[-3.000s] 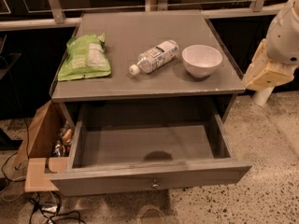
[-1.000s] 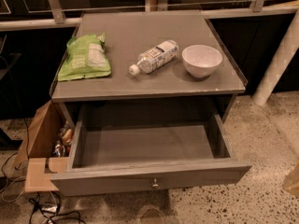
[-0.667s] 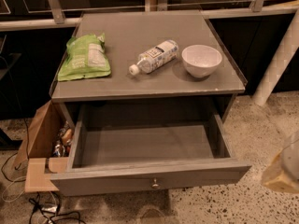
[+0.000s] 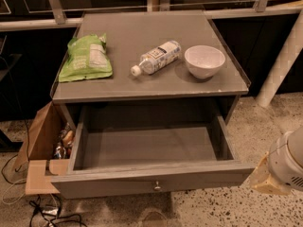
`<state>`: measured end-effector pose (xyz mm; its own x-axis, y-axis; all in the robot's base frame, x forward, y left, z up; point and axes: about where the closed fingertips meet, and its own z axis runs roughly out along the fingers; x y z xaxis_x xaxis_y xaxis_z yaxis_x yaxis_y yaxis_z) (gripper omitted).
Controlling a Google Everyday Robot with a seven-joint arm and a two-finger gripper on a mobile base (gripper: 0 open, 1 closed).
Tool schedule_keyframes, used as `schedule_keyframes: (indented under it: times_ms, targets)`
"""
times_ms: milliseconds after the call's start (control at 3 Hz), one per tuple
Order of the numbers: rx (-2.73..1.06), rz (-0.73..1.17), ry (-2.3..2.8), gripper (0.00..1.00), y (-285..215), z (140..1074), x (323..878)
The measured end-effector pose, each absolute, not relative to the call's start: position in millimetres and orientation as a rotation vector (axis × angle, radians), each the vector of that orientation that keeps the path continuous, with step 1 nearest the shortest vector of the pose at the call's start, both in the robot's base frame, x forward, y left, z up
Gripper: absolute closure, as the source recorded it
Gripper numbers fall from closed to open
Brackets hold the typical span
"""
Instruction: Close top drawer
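Grey top drawer (image 4: 151, 148) stood pulled far out beneath the desk (image 4: 142, 34). Just beside its front right corner hung the pincer (image 4: 266, 177), probably positioned to push it shut; whether open or closed could not be told.

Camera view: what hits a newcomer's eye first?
The top drawer, pulled wide open, below the cabinet top. On that top lie a green bag, a bottle on its side and a white bowl. The gripper sits low at the right edge, beside the drawer's front corner.
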<state>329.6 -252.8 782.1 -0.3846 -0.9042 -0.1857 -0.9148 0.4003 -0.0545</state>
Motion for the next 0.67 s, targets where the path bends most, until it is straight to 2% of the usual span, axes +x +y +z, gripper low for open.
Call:
schedule_keyframes:
  times_ms: [667]
  targets:
    - [-1.619,0.197,2.544,1.00,-248,715,334]
